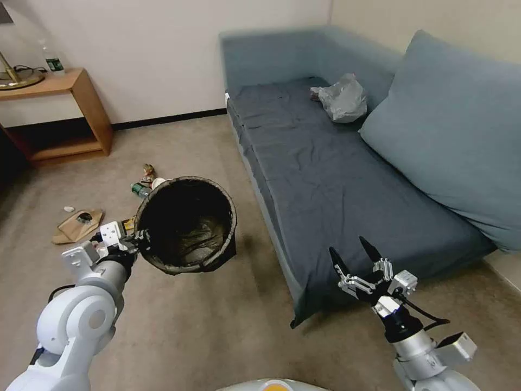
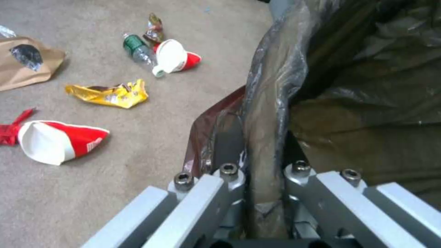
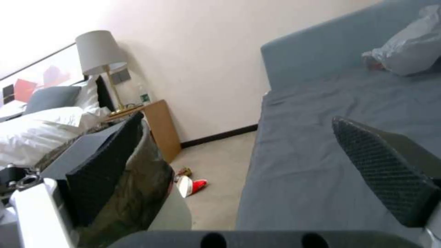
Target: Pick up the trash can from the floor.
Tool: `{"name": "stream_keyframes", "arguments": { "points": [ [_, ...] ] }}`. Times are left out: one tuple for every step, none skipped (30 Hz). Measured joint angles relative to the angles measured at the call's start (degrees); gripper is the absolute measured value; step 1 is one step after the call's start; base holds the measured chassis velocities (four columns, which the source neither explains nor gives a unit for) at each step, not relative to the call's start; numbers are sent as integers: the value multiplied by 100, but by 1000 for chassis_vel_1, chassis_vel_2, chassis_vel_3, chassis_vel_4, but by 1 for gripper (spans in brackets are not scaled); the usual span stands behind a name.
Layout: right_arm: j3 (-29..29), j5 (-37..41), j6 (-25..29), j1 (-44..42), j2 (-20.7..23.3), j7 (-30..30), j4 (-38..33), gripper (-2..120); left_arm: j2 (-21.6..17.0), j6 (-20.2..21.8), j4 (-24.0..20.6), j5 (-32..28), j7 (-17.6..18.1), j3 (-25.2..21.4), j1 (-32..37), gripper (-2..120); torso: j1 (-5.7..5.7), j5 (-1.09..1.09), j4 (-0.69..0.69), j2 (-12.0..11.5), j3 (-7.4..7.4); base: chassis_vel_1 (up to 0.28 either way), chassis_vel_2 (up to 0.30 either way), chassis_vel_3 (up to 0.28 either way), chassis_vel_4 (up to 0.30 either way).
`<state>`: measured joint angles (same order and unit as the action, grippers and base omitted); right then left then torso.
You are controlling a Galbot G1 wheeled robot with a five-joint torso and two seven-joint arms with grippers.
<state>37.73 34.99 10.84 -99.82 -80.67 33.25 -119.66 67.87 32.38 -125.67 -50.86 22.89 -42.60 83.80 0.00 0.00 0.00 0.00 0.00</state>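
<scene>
The floor is beige short-pile carpet running back to a pale wall with a dark skirting, and a blue-grey sofa bed fills the right half of the room, its near corner draping down to the carpet. A grey plastic bag lies at the far end of the mattress beside a big blue cushion. In the far left corner stands a wooden side table with a brass lamp base and a bottle on it. Litter is strewn over the carpet on the left: a brown paper bag, a yellow wrapper, a green-labelled bottle and two crushed red-and-white cups. Open carpet lies between the litter and the sofa edge, and more in the near middle. The trash can, black liner folded over its rim, hangs tilted above that strip with its mouth turned up toward the head camera. The left gripper reaches forward from a bent elbow and is clamped on the bin's near-left rim, one finger inside and one outside the liner. The right gripper is raised by the sofa's near corner, its black fingers spread apart and holding nothing.
</scene>
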Motion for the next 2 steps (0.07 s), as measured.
{"name": "stream_keyframes", "arguments": {
  "points": [
    [0,1,-5,11,4,-2,0,100,0,0,-1,1,0,6,-3,2,0,0,0,0,0,0,0,0,0],
    [0,1,-5,11,4,-2,0,100,0,0,-1,1,0,6,-3,2,0,0,0,0,0,0,0,0,0]
  ]
}}
